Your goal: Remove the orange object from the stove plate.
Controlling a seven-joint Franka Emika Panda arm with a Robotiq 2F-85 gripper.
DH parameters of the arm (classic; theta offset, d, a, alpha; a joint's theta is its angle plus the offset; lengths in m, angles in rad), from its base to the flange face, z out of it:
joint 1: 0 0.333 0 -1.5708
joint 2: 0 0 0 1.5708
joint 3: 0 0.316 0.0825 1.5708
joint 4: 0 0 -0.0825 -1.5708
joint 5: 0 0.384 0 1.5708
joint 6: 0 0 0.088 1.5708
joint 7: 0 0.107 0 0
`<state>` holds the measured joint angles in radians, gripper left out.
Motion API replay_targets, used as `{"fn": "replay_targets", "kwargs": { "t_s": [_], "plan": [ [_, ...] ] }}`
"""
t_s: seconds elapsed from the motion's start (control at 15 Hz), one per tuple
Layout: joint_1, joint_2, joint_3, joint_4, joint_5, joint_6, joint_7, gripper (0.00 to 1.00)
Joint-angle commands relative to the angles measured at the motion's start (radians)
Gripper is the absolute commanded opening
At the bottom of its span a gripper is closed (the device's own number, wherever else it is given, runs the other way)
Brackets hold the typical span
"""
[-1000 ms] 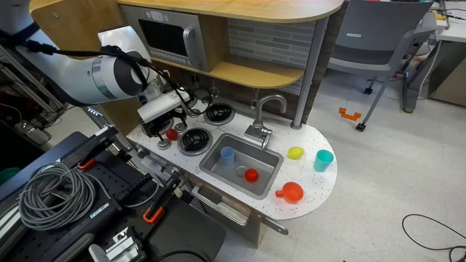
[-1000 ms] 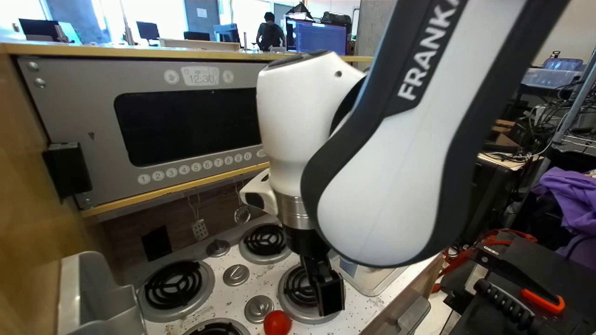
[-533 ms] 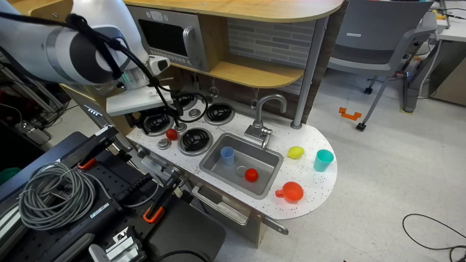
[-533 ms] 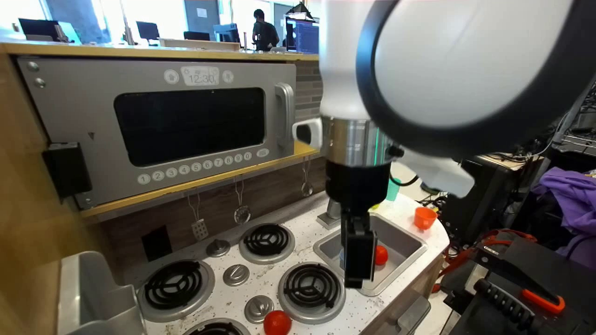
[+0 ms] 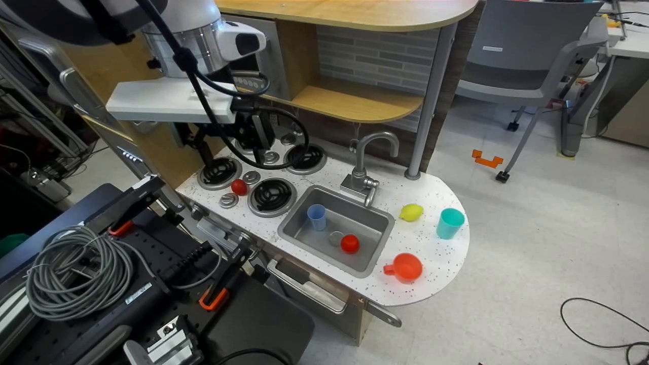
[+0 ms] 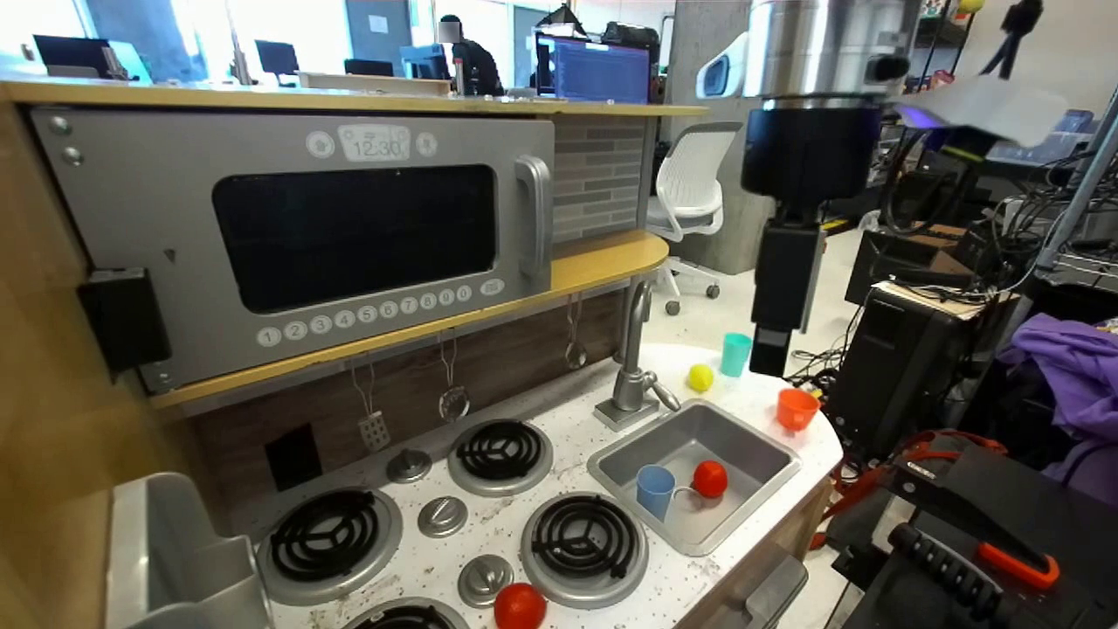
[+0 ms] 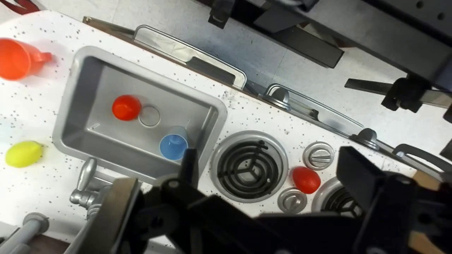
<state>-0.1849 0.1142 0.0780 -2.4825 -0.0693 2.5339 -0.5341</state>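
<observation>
The orange object, a small roundish red-orange piece, lies on the white counter between two knobs and beside the stove plates, in both exterior views [image 5: 239, 187] [image 6: 521, 606] and the wrist view [image 7: 306, 180]. It touches no gripper finger. A stove plate [image 5: 273, 196], a black coil with a silver rim, has nothing on it; it also shows in an exterior view [image 6: 583, 549] and the wrist view [image 7: 249, 166]. My gripper [image 5: 234, 158] is open and empty, well above the counter. Its fingers are wide apart in the wrist view [image 7: 270, 157], with the piece and plate seen between them.
The sink [image 5: 291, 238] holds a blue cup [image 5: 317, 217] and another red piece [image 5: 350, 244]. A yellow piece [image 5: 411, 212], a teal cup [image 5: 450, 223] and an orange-red cup [image 5: 406, 268] stand beyond. The faucet [image 5: 361, 167], shelf [image 5: 355, 99] and microwave [image 6: 367, 236] rise behind.
My gripper has risen from low over the burners, near the red-orange piece, to well above the counter, moving right in an exterior view. The piece has stayed in place.
</observation>
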Motion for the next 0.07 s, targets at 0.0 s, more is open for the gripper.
{"fn": "replay_targets", "kwargs": {
  "t_s": [0.0],
  "plan": [
    [0.037, -0.005, -0.035, -0.006, 0.007, -0.002, 0.001, 1.00]
  ]
}}
